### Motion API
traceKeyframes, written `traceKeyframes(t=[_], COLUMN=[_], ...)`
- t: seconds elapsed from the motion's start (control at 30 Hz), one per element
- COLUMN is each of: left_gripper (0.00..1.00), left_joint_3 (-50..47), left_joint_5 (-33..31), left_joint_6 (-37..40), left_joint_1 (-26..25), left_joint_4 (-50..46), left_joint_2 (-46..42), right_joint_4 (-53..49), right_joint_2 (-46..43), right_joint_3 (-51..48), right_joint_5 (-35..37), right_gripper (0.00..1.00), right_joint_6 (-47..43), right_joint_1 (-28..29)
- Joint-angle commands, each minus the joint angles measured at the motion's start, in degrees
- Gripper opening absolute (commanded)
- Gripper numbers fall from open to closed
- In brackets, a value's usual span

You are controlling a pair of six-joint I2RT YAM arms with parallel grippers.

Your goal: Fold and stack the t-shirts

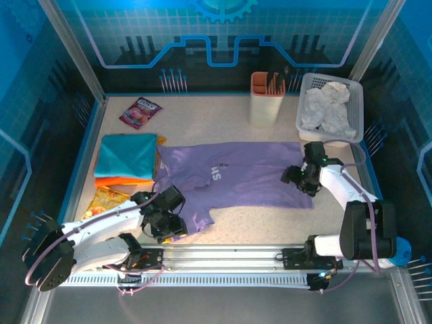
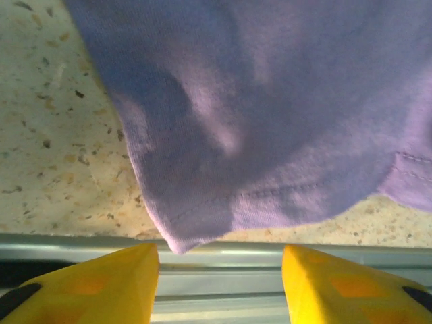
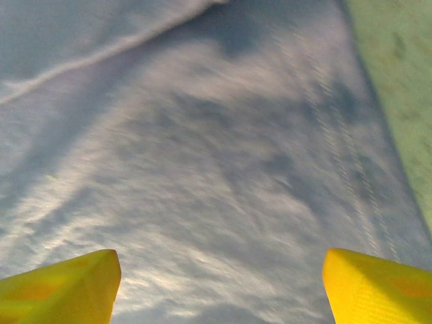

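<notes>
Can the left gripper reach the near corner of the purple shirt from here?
Probably yes: the left gripper is open, and the corner of the purple shirt lies just ahead of it, nothing in between.

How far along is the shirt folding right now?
Done: a teal t-shirt lies folded on an orange t-shirt on the left. In hand: the purple t-shirt is partly folded, its far side turned in. The left hand, open, is at its near-left corner, and the right hand, open, is over its right edge. Left: finish folding it and set it on the teal one.
</notes>
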Motion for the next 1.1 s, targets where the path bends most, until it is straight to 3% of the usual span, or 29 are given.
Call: traceKeyframes(t=[0.0, 0.4, 0.63, 0.77, 0.87, 0.97, 1.0, 1.07], left_gripper=[0.50, 0.28, 0.13, 0.00, 0.00, 0.00, 0.00, 0.00], left_joint_3=[-1.1, -3.0, -2.1, -0.2, 2.3, 5.5, 7.1, 10.3], left_joint_5=[0.6, -0.5, -1.5, -2.1, -2.6, -3.9, -4.0, -4.5], left_joint_6=[-3.6, -4.6, -4.4, -3.4, -2.4, -1.2, -0.3, 1.5], left_joint_1=[-0.7, -1.4, -1.4, -1.4, -1.4, -1.0, -0.6, 0.3], left_joint_4=[4.0, 7.6, 5.9, 3.6, 0.3, -2.9, -4.1, -6.8], left_joint_2=[1.4, 3.7, 2.0, 1.6, 0.2, -1.8, -2.1, -2.1], right_joint_4=[-4.9, -6.4, -4.6, -1.7, -0.9, -0.6, -0.4, -1.2], right_joint_2=[-2.4, -7.7, -4.7, -2.1, -1.4, -1.8, -1.9, -2.1], right_joint_3=[-1.3, -9.2, -9.9, -9.8, -9.6, -9.2, -8.9, -8.0], right_joint_5=[-0.3, 0.9, 1.5, 0.8, 1.0, 1.6, 1.3, 1.3], right_gripper=[0.76, 0.61, 0.53, 0.39, 0.26, 0.19, 0.08, 0.04], right_joint_6=[3.0, 7.9, 6.9, 6.3, 5.9, 5.6, 5.2, 4.8], right_joint_1=[-3.5, -6.9, -7.3, -7.3, -7.3, -7.3, -7.4, -7.4])
